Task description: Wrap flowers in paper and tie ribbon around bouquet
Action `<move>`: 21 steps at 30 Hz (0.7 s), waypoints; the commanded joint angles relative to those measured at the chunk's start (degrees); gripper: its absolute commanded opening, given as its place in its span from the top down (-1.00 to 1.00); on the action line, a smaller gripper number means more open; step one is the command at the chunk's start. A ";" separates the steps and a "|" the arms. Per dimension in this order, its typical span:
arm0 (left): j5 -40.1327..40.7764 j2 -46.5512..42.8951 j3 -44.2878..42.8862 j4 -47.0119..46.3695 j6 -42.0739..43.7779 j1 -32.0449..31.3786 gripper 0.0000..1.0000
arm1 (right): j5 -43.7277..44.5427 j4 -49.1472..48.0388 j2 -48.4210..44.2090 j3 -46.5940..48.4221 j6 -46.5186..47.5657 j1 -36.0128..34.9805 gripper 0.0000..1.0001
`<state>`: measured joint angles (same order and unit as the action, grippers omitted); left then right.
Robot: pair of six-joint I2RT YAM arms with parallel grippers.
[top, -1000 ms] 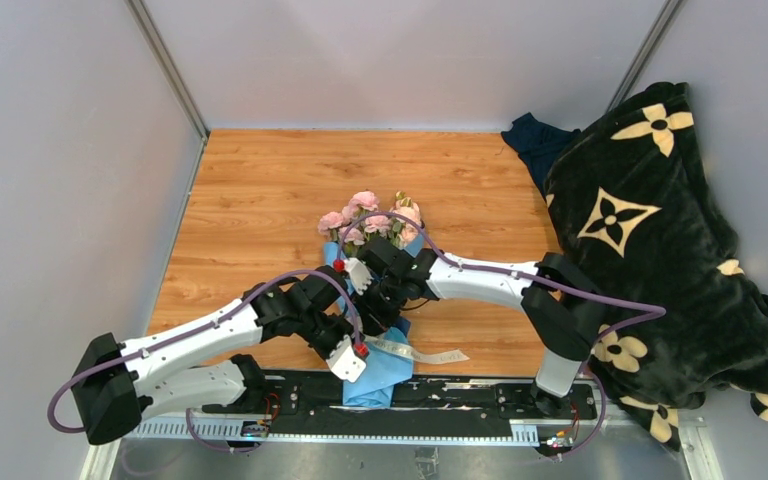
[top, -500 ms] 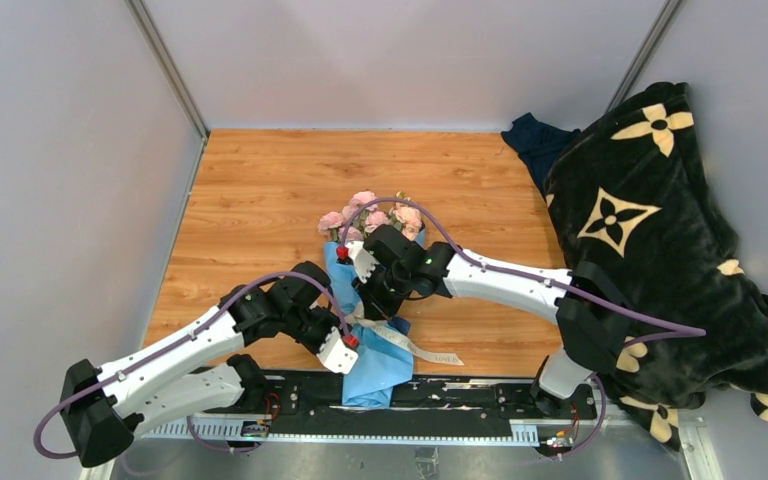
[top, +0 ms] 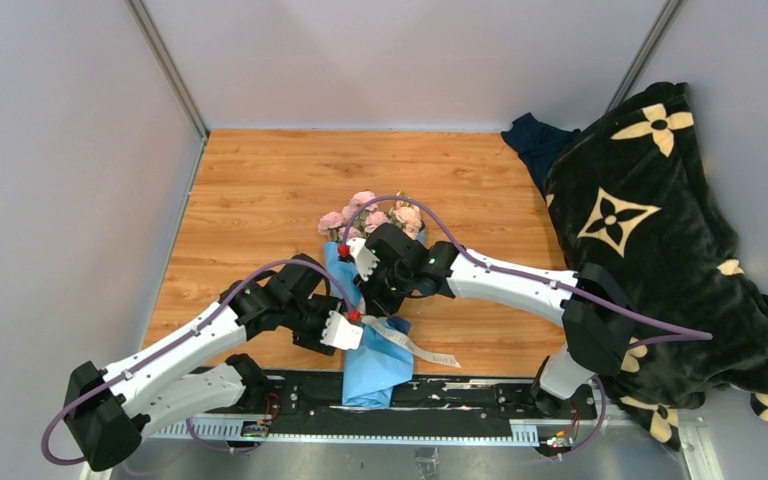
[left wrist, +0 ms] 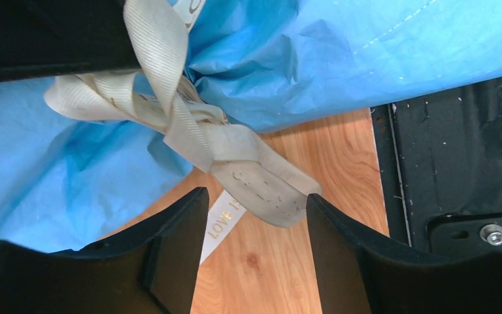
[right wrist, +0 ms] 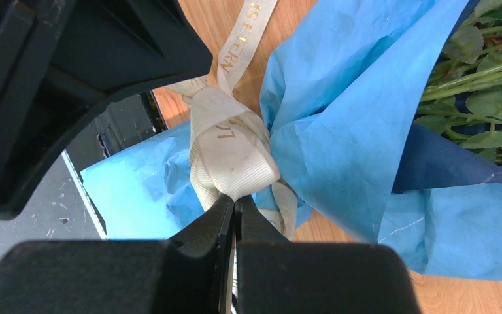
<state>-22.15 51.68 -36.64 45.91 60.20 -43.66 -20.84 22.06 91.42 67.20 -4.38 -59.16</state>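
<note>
At the neck of the bouquet [top: 372, 362], the knot seems nearly drawn.
Left gripper [left wrist: 255, 204] has just let go, jaws apart; right gripper [right wrist: 234, 204] clamps the ribbon [right wrist: 230, 145] loop.

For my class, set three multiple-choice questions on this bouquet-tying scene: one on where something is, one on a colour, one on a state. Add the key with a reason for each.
1. Where does the ribbon sit on the bouquet?
A. Around the heads of the blooms.
B. Around the pinched waist of the wrapping.
C. Nowhere; it lies apart from it.

2. What colour are the flowers?
A. Yellow.
B. White.
C. Pale pink.

3. How is the right gripper?
A. Shut on the ribbon.
B. Wide open, holding nothing.
C. Out of every view.

Key: 1 B, the right wrist view shows it wound where the paper gathers. 2 C, pink heads show in the top view. 3 A, its fingertips meet on a ribbon loop.
</note>
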 commanded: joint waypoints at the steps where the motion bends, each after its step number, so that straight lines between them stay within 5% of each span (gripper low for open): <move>1: 0.79 -0.71 0.76 2.79 -3.26 0.33 -0.29 | 1.28 -0.18 -0.52 -0.81 0.72 0.09 1.00; 7: 1.98 1.54 5.32 -0.64 -2.69 0.33 -0.51 | 1.80 -0.60 -1.26 -1.68 0.41 0.14 0.97; 12: 2.56 2.72 7.34 -8.06 -5.27 0.26 -0.49 | 2.31 -1.52 -2.14 -2.87 -0.37 0.18 0.89; 13: 2.90 2.43 7.88 -9.02 -5.12 0.24 -0.41 | 2.50 -1.95 -2.27 -3.31 -0.59 0.18 0.88; 18: 4.74 2.06 8.32 -10.95 -5.19 0.31 0.72 | 0.43 -4.69 -2.81 -5.22 -0.86 0.20 0.77; 21: 4.57 1.51 8.47 -11.77 -5.39 0.33 1.00 | -4.47 -10.19 -3.91 -7.63 -0.53 -0.11 0.70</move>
<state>-18.02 54.28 -28.51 37.12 55.20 -43.62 -20.45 17.91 90.15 62.41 -4.93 -59.16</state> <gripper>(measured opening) 0.032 0.135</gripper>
